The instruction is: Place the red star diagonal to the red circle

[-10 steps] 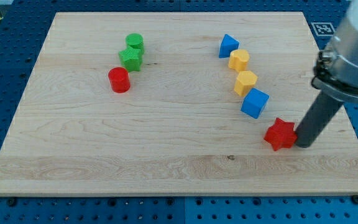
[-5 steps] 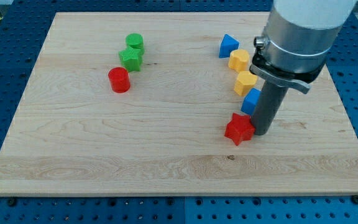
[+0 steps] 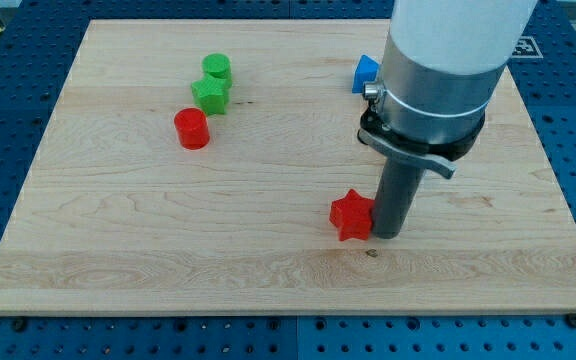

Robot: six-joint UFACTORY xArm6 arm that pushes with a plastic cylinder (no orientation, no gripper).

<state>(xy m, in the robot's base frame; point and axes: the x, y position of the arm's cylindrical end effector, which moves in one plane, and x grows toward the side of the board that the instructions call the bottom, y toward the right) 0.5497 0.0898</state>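
The red star (image 3: 351, 215) lies on the wooden board (image 3: 118, 240), right of the middle and low down. My tip (image 3: 388, 234) stands right against the star's right side. The red circle (image 3: 192, 129) stands far off to the view's upper left. The arm's wide grey body covers the board's upper right.
A green star (image 3: 210, 95) and a green cylinder (image 3: 217, 69) stand just above and right of the red circle. A blue triangle (image 3: 365, 72) peeks out left of the arm near the view's top. The yellow blocks and blue cube are hidden behind the arm.
My tip has pushed the red star to the left across the lower board. The arm now covers the yellow blocks and the blue cube. The other blocks have not moved.
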